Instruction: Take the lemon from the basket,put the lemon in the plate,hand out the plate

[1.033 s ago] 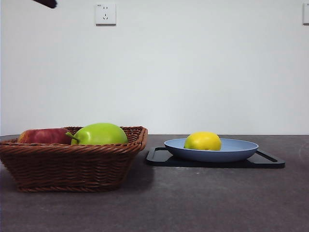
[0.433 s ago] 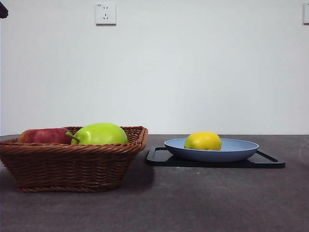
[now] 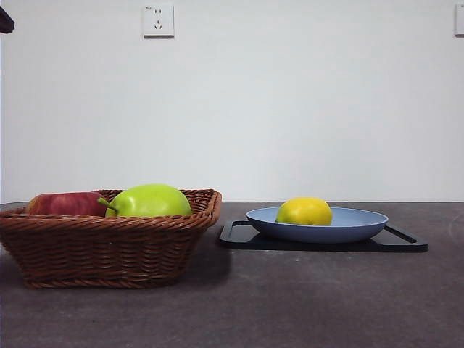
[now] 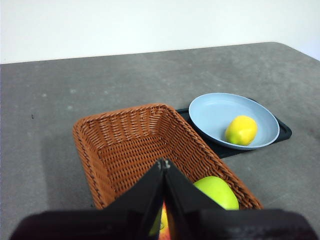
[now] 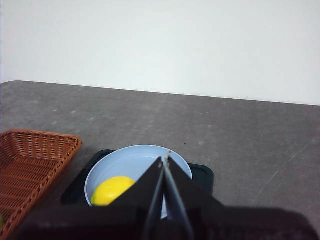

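Lemon [image 3: 304, 211] lying in plate [image 3: 317, 224] at frame right, ready for handover; left gripper [image 4: 163, 163] and right gripper [image 5: 165, 158] both closed, empty.

Front view low, level across table [image 3: 290, 304], wrist views overhead, sharing plate [image 4: 210, 112]

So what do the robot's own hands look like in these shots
Both look alike. The left hand and the right hand are each matte black, with two flat, wedge-shaped jaws tapering to a thin tip from a broad black base. No cables, labels or markings show. In the front view only a dark tip appears.
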Robot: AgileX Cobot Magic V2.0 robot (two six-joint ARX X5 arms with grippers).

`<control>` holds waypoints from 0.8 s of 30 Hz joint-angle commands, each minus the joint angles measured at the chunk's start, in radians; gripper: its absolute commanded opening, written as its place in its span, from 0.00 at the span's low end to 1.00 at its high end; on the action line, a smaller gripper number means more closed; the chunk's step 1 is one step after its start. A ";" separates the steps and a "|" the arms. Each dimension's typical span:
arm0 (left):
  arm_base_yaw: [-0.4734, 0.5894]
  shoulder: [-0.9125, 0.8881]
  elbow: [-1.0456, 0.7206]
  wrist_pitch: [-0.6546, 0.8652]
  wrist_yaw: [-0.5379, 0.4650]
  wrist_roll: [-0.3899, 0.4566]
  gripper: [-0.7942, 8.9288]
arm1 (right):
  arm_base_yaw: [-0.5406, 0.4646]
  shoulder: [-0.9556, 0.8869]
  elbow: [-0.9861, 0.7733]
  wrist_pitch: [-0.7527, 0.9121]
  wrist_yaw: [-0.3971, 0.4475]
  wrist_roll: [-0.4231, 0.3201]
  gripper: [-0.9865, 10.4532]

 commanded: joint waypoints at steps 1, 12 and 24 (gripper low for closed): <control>-0.005 -0.013 0.004 -0.007 -0.001 -0.006 0.09 | 0.007 0.000 0.005 0.012 0.006 0.005 0.09; 0.220 -0.397 -0.128 -0.045 -0.034 0.159 0.09 | 0.007 0.001 0.005 0.013 0.006 0.005 0.09; 0.397 -0.450 -0.408 0.146 -0.029 0.147 0.09 | 0.007 0.001 0.005 0.012 0.006 0.005 0.09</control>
